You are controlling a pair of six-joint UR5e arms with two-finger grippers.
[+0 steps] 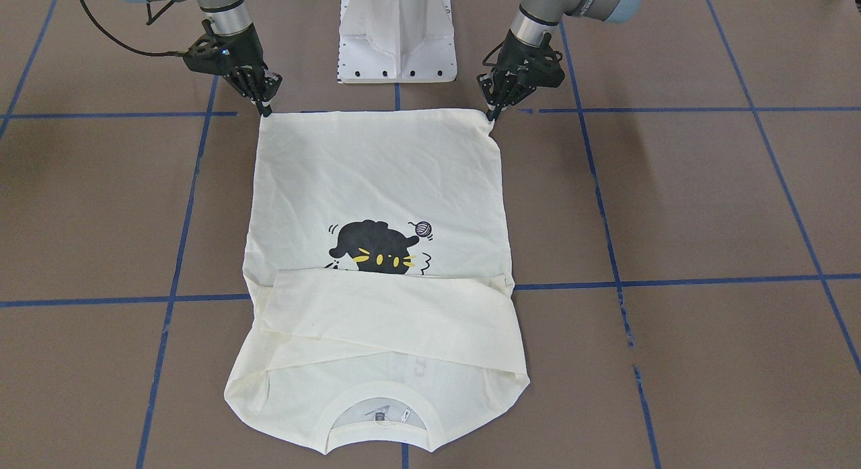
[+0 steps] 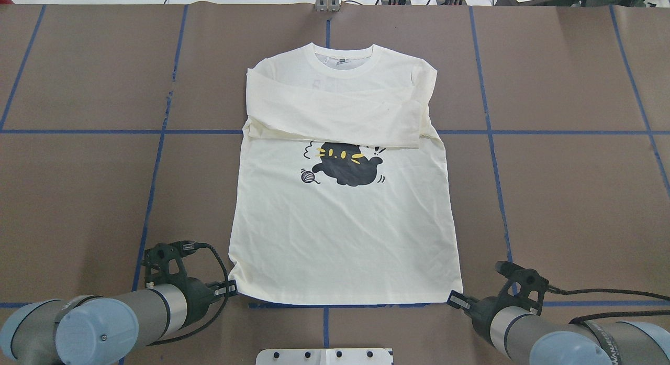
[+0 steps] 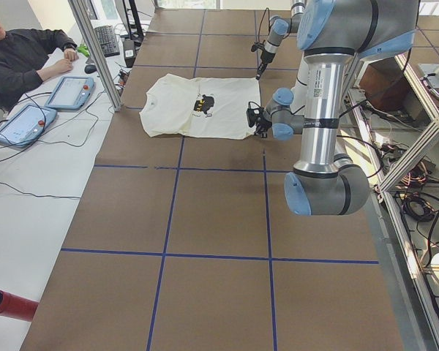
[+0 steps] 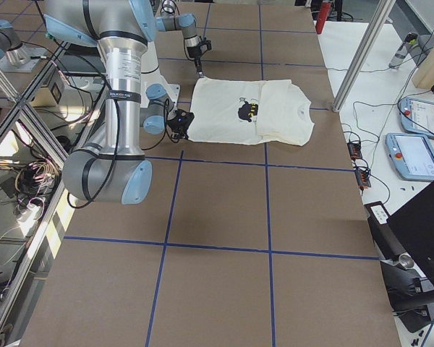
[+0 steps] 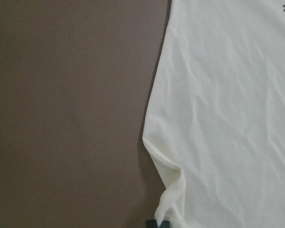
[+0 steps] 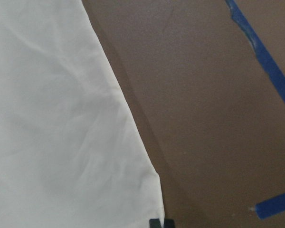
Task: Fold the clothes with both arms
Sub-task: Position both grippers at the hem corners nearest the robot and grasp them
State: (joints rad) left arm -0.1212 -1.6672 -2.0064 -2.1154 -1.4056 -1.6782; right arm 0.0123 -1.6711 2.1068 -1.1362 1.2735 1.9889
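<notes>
Nearest me: left gripper [image 2: 230,289] clamped on a puckered hem corner; right gripper [image 2: 454,300] closed on the other corner, seemingly pinching it | shirt [image 2: 345,234] flat on bench [image 2: 78,187], print up; sleeves [image 2: 335,113] crossed over chest | long axis runs straight away from both arms to collar [image 2: 345,61]; I judge the hem goes forward, both arms equally near.

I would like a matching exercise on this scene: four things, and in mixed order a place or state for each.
1 left gripper
2 right gripper
3 sleeves
4 cat print

A folded across the T-shirt
B at the hem corner on the robot's right
C top edge under a sleeve
D at the hem corner on the robot's left

Pairs: 1-D, 2-B, 3-A, 4-C
</notes>
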